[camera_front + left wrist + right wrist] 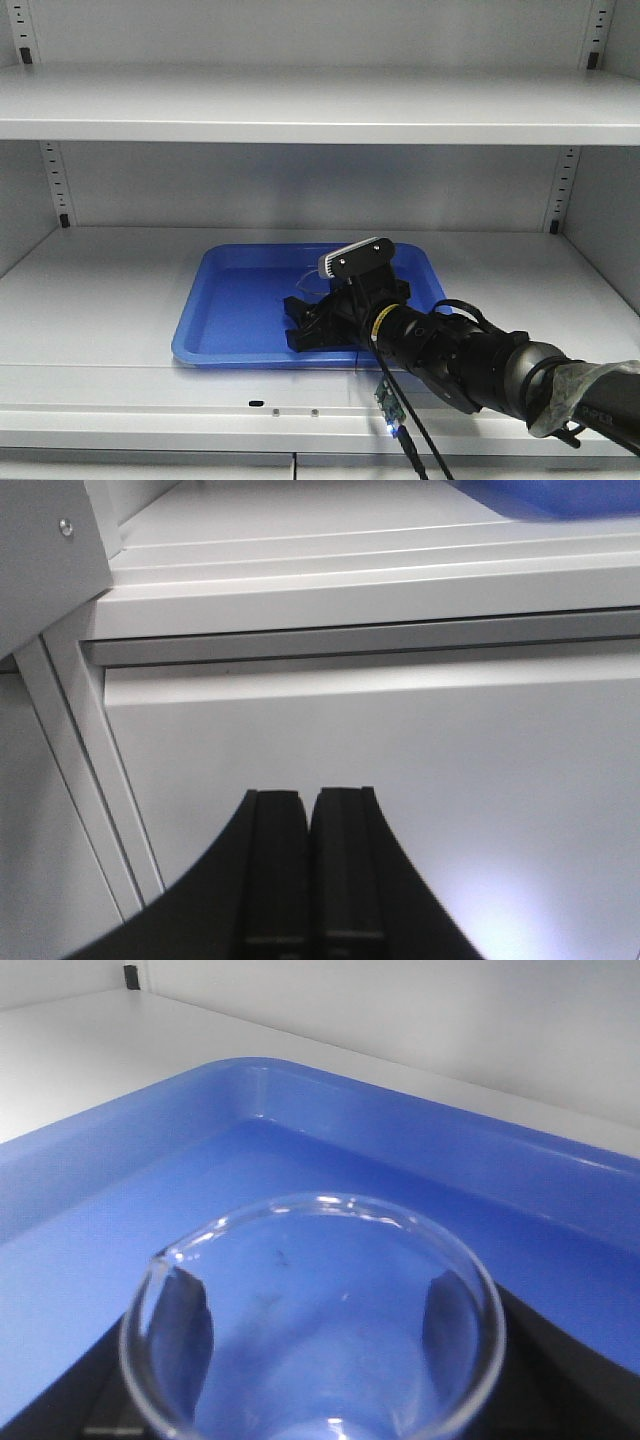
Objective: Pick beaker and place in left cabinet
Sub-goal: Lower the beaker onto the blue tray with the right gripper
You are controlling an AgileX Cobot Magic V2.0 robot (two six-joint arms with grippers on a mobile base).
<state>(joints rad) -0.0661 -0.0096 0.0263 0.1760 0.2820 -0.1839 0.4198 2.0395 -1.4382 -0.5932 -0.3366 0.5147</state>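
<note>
Right gripper [318,322] is pinching the beaker [315,1325] upright, fingers at its sides | beaker hanging over the blue tray [235,300] on the left cabinet [100,290] shelf, apparently for set-down | left gripper [310,870] idling, jaws pressed together.

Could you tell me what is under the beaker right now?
The blue tray lies beneath the beaker, which the right gripper holds. Whether its base touches the tray floor is hidden.

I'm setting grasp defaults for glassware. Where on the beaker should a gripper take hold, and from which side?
Grip the beaker across its straight cylindrical wall just below the rim, jaws on opposite sides, coming in level from the shelf front. It stands upright; keep off the spout, as the right gripper does.
</note>
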